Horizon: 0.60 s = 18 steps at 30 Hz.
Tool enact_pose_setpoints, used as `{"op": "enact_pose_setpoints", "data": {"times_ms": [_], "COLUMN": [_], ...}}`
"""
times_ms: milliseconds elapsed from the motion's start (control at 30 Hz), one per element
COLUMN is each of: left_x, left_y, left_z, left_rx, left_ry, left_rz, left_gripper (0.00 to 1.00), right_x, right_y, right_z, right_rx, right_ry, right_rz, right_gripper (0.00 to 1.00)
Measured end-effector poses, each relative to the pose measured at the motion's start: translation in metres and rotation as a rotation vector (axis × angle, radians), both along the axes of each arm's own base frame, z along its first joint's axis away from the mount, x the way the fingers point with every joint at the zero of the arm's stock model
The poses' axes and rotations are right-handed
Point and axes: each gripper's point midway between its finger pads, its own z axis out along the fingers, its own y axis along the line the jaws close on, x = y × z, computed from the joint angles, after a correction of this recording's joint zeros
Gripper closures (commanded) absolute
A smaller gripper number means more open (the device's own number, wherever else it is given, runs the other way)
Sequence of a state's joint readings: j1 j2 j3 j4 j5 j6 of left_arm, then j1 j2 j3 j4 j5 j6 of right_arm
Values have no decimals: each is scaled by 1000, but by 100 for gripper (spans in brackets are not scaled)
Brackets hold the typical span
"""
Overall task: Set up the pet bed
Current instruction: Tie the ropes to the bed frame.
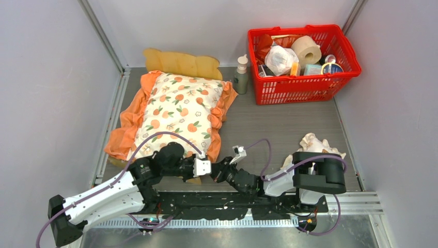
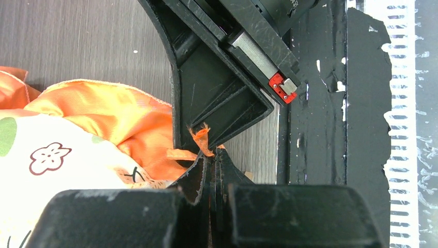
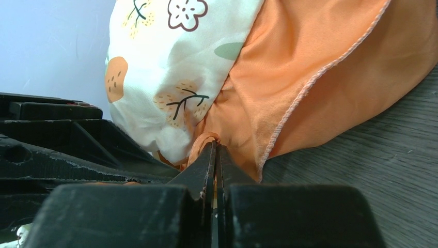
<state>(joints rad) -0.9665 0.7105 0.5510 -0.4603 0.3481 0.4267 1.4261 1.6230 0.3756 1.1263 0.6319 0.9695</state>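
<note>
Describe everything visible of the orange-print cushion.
The cushion is plump cream fabric printed with oranges and small flowers, edged in shiny orange ruffle. It lies flat at the table's left side, its far end against the pet bed, of which only the wavy headboard and bits under the cushion's near end show. At its near end the left gripper and right gripper are each shut on a bit of ruffle.

pet bed (image 1: 181, 63): tan | cushion (image 1: 181, 111) — cream, orange-fruit print, orange ruffles | basket (image 1: 304, 82) — red
</note>
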Motion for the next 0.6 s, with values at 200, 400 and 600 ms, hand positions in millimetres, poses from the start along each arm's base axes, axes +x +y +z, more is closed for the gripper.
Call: {"op": "enact_pose_setpoints", "data": {"times_ms": [200,400,600], "left_x": [1,3,4], "left_y": [1,1,2], "left_z": [0,0,-1], "left_rx": [2,6,10], "left_ry": [-3,-9,-12], "left_rz": [7,17,22], "left_gripper": [100,100,100], "right_x": [2,8,16], "right_y": [5,8,7], "right_z": [-2,-3,1], "right_rx": [11,33,44], "right_ry": [6,-1,-41], "right_rz": [28,39,43], "right_gripper": [95,95,95]}}
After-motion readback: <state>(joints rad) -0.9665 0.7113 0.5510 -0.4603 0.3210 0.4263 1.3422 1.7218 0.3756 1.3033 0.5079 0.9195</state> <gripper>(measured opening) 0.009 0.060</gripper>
